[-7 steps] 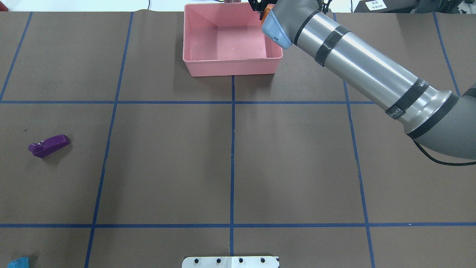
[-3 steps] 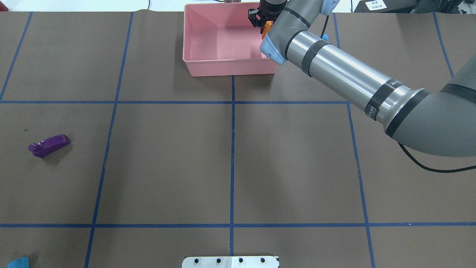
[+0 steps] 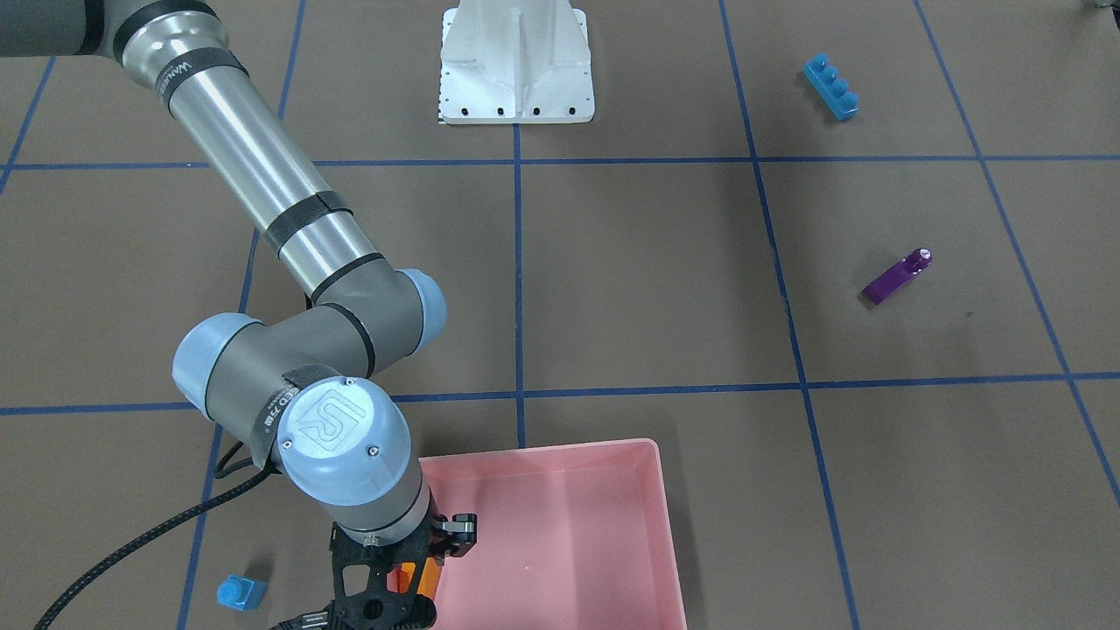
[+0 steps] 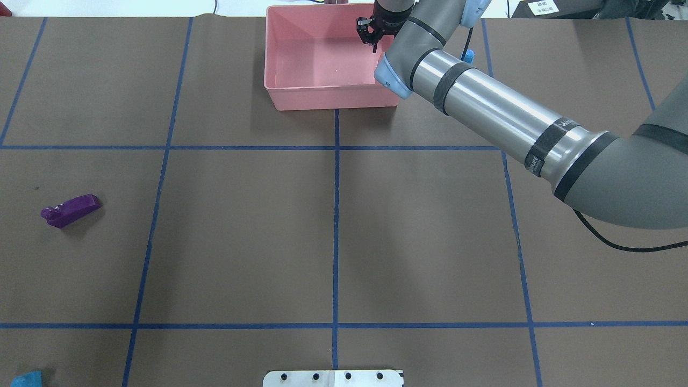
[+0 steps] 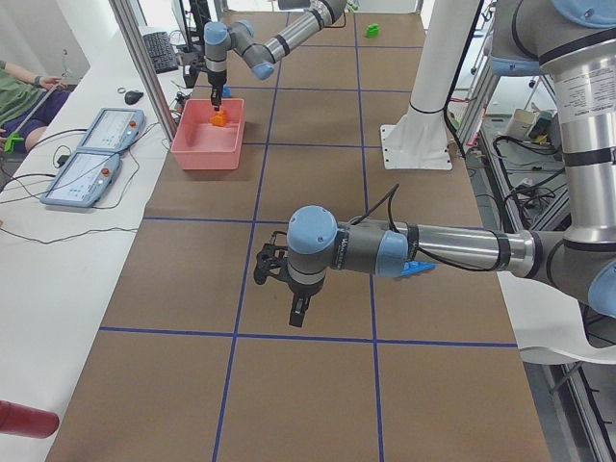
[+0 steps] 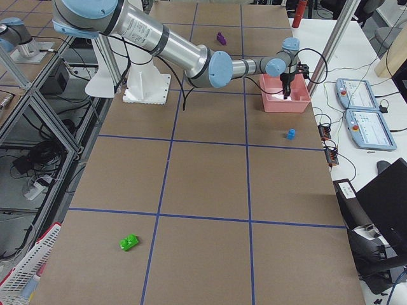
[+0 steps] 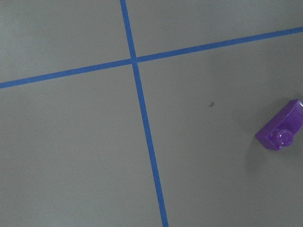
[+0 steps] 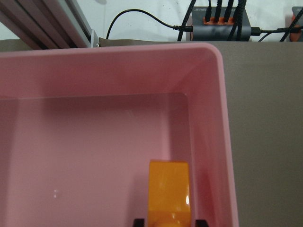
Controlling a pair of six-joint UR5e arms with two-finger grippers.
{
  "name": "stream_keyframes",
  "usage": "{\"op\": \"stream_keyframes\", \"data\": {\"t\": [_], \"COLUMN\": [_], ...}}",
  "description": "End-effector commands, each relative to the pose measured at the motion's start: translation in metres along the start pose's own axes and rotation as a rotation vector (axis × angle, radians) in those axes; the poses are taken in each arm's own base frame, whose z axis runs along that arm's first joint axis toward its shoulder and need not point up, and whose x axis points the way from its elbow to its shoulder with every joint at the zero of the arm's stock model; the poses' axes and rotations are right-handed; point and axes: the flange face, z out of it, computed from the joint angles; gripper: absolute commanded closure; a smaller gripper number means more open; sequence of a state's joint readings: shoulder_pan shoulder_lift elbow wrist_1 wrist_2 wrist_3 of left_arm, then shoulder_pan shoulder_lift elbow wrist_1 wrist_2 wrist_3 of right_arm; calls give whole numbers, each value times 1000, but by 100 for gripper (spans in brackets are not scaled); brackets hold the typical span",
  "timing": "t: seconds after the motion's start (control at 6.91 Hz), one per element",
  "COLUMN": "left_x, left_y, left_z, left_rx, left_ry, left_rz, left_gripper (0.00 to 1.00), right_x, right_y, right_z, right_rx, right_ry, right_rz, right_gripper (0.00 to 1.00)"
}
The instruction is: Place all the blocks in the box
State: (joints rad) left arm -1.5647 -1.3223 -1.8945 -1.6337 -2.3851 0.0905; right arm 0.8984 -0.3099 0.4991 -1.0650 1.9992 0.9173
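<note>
Where the table (image 4: 242, 242) is lying closest to me, my white base plate (image 4: 333, 378) is sitting at its edge. The long blue block (image 3: 830, 86) is lying off to my left of it. Far out to my right, on this same near side, the green block (image 6: 129, 242) is resting by itself.

My left gripper (image 5: 297, 314) is hanging over the brown surface on my left side, pointing down. I cannot tell whether it is apart or together, since only the side camera is catching it. Its wrist camera is looking down on a crossing of blue tape lines (image 7: 134, 59), with the purple block (image 7: 282, 126) lying on its side on the table, clear of the lines.

Farther out, my right arm (image 4: 500, 115) is spanning the table toward the pink box (image 4: 333, 99), which is standing at the far edge. My right gripper (image 3: 411, 582) is hanging over the box, just inside the wall on my right. Its fingers (image 8: 202, 222) are opening around the orange block (image 8: 169, 194), letting it go into the box close beside that wall. The small blue block (image 3: 240, 593) is sitting on the table outside that same wall, near the box but apart from it.
</note>
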Motion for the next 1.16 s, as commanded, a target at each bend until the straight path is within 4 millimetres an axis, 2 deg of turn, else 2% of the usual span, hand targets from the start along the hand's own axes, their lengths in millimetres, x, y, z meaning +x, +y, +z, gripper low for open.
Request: {"op": "stream_keyframes", "data": {"t": [0.0,0.14,0.29,0.43,0.58,0.72,0.87,1.01], "left_x": [0,2,15,29,35,40,55,94], "left_y": [0,-3,-34,-61,-66,-66,-61,-73], "left_z": [0,-2,-15,-28,-34,-32,-18,14], "left_rx": [0,5,60,102,133,172,167,102], "left_ry": [0,0,-5,-3,-4,4,38,76], "left_rz": [0,5,67,61,67,125,183,260], "left_gripper": [0,0,0,0,0,0,0,0], "right_x": [-10,-16,-24,-35,-33,-27,-5,25], "right_y": [-1,-4,-15,-21,-28,-30,-19,3], "right_z": [-7,-15,-38,-73,-111,-149,-165,-173], "right_rx": [6,11,21,23,-19,-48,-71,-80], "right_ry": [-10,-16,-19,-17,-4,-10,12,26], "right_rz": [-7,-5,5,15,35,21,-3,-51], "right_gripper": [0,0,0,0,0,0,0,0]}}
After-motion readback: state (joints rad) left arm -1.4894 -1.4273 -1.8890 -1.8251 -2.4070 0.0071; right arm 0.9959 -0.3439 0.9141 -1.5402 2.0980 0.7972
